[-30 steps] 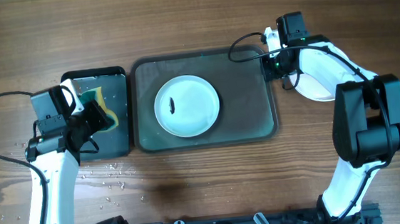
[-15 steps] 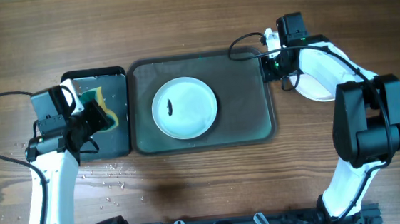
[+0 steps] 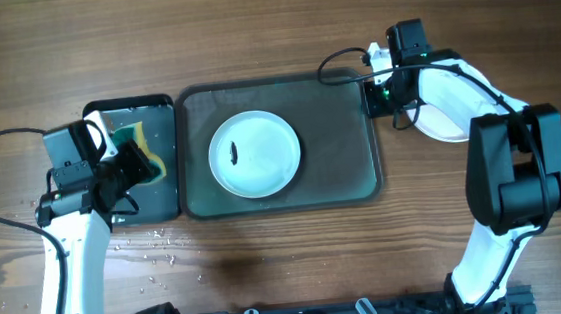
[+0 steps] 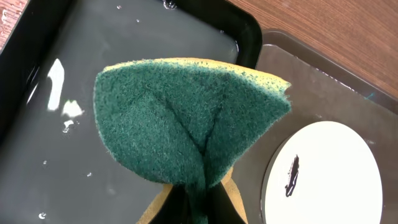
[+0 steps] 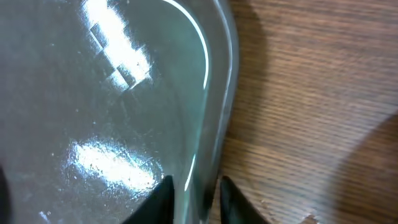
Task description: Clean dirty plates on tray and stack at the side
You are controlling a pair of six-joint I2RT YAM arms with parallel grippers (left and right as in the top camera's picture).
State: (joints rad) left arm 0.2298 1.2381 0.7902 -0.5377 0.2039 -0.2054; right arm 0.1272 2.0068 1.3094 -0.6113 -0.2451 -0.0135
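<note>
A smudged plate [image 3: 254, 155] sits on the tray [image 3: 347, 177]. Right fingers [image 3: 370, 97] meet the tray's rim. Left fingers [image 3: 129, 171] hold a sponge [image 3: 139, 138] over a black tray [image 3: 170, 194].

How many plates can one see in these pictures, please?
1. A white plate with a dark smudge lies on the grey-green tray, left of its centre. It also shows in the left wrist view. More plates may be hidden under the right arm.

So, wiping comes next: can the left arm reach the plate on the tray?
Probably yes: the plate lies uncovered on the tray, near the left gripper gripping the sponge; nothing stands between.
</note>
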